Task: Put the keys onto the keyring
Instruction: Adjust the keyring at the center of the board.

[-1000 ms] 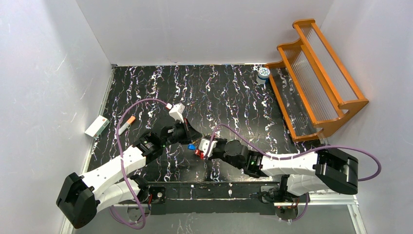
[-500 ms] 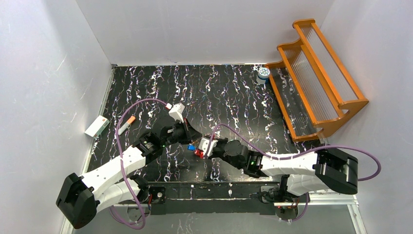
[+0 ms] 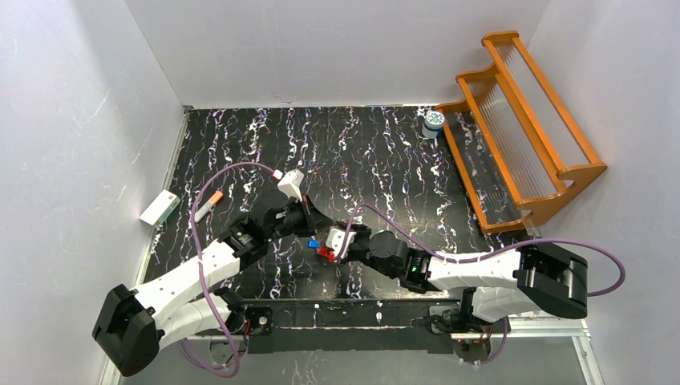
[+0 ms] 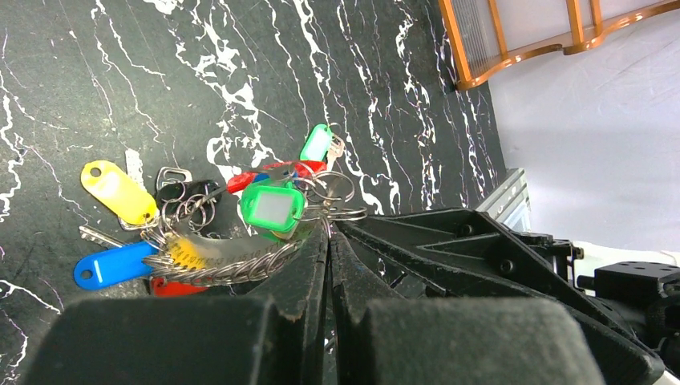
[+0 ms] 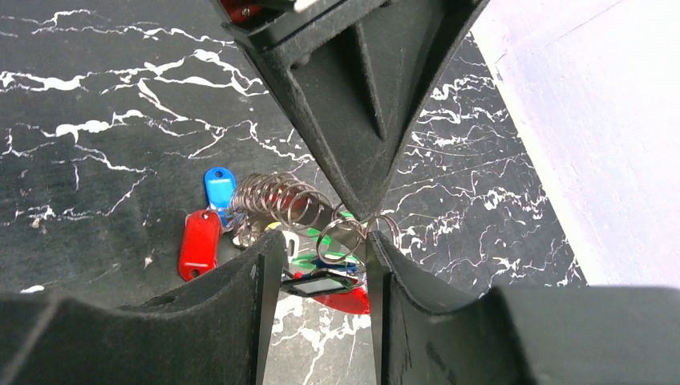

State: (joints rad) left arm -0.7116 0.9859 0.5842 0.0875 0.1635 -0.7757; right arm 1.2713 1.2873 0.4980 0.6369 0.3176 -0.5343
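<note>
- Top external view: the left hand (image 3: 315, 230) and right hand (image 3: 327, 247) meet tip to tip near the middle of the black marbled table (image 3: 385, 160), with the keys (image 3: 313, 241) bunched between them.
- Left wrist view: the left hand (image 4: 329, 233) is clenched on the keyring (image 4: 232, 265), a tight coil of wire loops, just beside a green key (image 4: 273, 207).
- Yellow, blue and red heads fan out from that coil and hang above the table; a second green one sits farther off.
- Right wrist view: the right hand (image 5: 323, 241) has its fingers parted, with small loops between them; whether they touch the metal I cannot tell.
- A blue head and a red head hang beside the coil there.
- Off to the sides are an orange rack (image 3: 521, 128), a white-and-blue jar (image 3: 434, 120), an orange-tipped stick (image 3: 208, 204) and a white box (image 3: 159, 207), all well apart from the hands.
</note>
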